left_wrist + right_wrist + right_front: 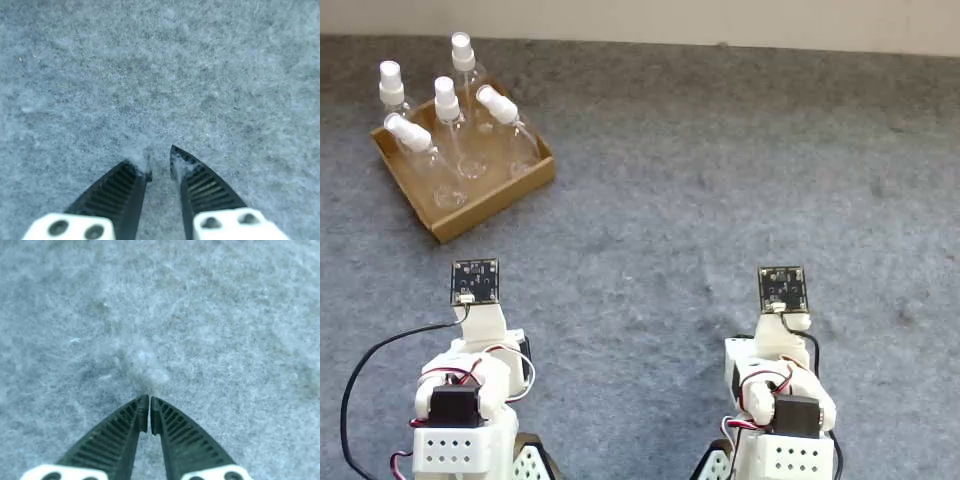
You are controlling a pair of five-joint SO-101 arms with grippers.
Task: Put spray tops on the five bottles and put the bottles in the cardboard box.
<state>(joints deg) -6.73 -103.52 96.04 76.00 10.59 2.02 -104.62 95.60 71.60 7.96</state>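
Cardboard box (496,206) holding bottles (453,135) lies far from left tool (160,162) and right tool (150,415).

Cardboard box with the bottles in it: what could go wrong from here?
1. The five spray bottles rise well above the low walls of the cardboard box, so a bump to the box might tip one out.
2. They stand crowded together, so one falling would likely knock its neighbours over.

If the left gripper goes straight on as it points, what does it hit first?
Probably the carpet: the left gripper points at a bare patch, nothing else in line. Depth is unclear.
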